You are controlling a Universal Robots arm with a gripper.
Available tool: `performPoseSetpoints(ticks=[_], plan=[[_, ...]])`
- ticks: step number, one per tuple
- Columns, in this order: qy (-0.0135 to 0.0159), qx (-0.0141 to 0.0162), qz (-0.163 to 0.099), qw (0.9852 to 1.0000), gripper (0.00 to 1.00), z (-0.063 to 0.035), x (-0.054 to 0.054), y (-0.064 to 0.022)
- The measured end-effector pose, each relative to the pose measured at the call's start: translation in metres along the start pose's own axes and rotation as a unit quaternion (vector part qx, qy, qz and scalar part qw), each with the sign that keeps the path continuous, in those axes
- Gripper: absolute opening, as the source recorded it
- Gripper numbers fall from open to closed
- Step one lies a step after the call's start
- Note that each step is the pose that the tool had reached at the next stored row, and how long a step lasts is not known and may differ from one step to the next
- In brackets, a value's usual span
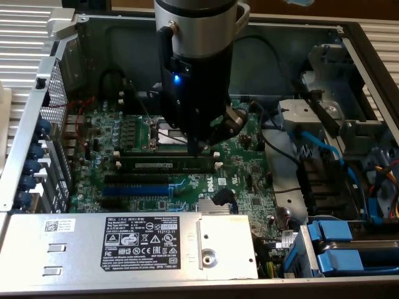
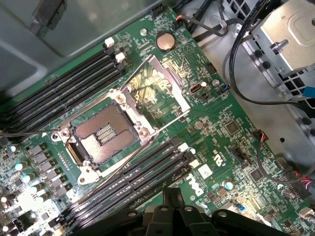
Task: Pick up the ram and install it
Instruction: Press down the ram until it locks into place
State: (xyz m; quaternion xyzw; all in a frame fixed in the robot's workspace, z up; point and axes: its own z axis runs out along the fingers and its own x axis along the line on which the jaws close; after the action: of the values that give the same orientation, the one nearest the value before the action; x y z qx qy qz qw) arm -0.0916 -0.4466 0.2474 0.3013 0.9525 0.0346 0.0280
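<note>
An open computer case lies flat — green motherboard with a bare CPU socket, blue cables beside it, and a labelled power supply.

One green printed motherboard lies in the open metal case, carrying one square silver processor socket and one round silver coin battery. One long green memory stick sits among the long black slots. One black robot tool hangs above.
</note>
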Motion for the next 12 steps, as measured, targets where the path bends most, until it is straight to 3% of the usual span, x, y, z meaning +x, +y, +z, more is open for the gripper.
performPoseSetpoints(ticks=[12], plan=[[0.0, 0.0001, 0.0, 1.0, 0.11, 0.006, 0.0001, 0.0009]])
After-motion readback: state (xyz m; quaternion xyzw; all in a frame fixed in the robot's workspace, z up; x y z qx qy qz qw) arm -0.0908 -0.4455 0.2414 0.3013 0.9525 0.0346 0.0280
